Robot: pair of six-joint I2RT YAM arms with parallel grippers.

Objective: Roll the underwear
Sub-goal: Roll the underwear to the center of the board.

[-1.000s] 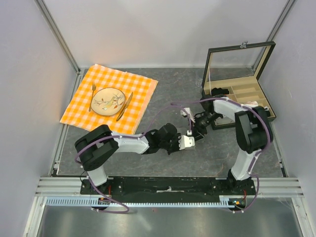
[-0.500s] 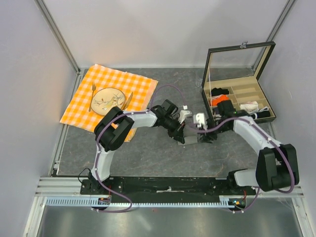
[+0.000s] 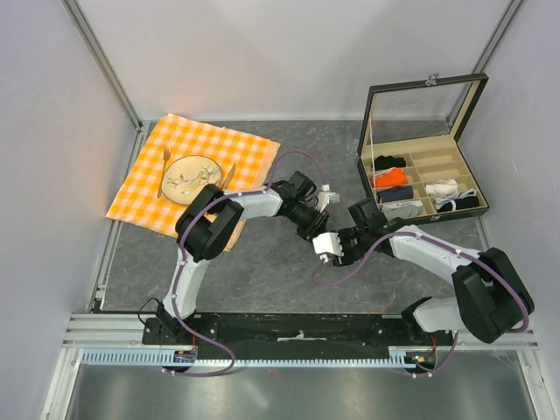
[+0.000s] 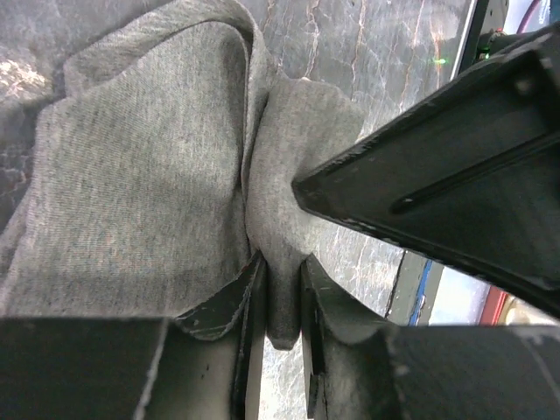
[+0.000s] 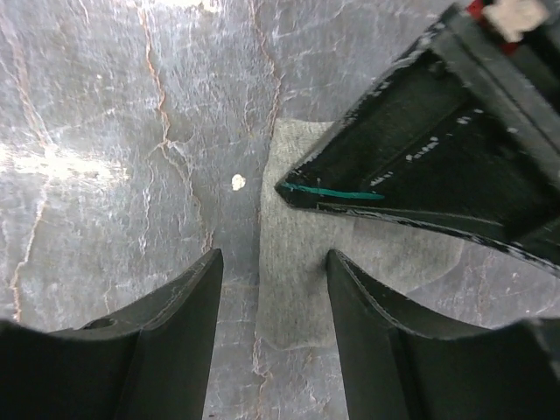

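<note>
The underwear [image 4: 149, 175] is a mid-grey cloth lying crumpled on the dark stone table. In the left wrist view my left gripper [image 4: 278, 267] is shut on a raised fold of it. In the right wrist view my right gripper [image 5: 273, 258] is open and low over a flat corner of the underwear [image 5: 293, 271], with the left gripper's black finger just beyond. In the top view the left gripper [image 3: 312, 227] and right gripper [image 3: 330, 248] meet at mid-table and hide the cloth. No cream-white strip shows.
An orange-and-white checked cloth [image 3: 249, 162] lies at the far left with a plate [image 3: 190, 179], fork and knife on it. An open glass-lidded box [image 3: 479, 206] with small garments in its compartments stands at the far right.
The left arm has turned its gripper and now reaches the cloth from the left. The right arm has also turned its gripper, which is still at the near side of the cloth.
</note>
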